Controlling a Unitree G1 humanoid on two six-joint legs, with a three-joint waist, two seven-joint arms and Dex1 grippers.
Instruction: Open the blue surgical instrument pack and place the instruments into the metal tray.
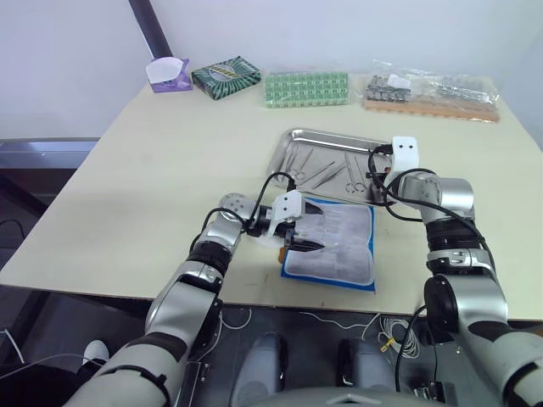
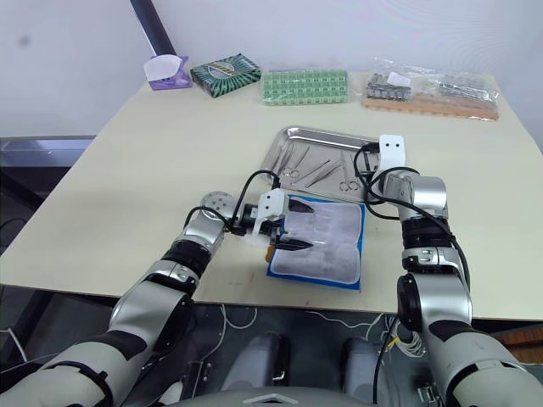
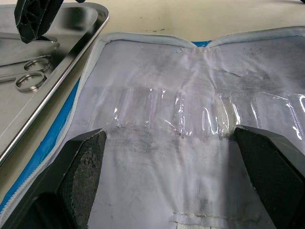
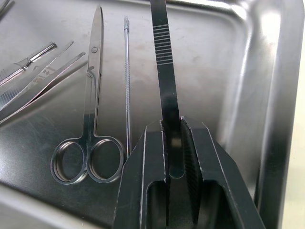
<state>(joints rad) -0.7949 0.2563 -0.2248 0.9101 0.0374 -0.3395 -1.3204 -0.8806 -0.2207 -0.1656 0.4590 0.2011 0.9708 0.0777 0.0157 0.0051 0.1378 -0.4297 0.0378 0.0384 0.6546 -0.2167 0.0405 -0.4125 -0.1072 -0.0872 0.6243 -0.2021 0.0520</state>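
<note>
The flat blue surgical instrument pack (image 1: pixel 333 243) lies unfolded, whitish lining up, at the near edge of the pale bench (image 1: pixel 161 178), just near of the shiny steel tray (image 1: pixel 327 163). The left gripper (image 3: pixel 169 157) hovers spread wide over the lining. The right gripper (image 4: pixel 172 143) is clenched on slender silver tweezers (image 4: pixel 164 71) over the tray, beside ring-handled scissors (image 4: pixel 89 129) and other instruments.

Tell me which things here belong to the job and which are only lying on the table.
Job: open blue pack; tray; scissors and other instruments in it; ridged tweezers held in the right tool.
Lying about: purple box; dark green box; green grid pack; bagged parts.
</note>
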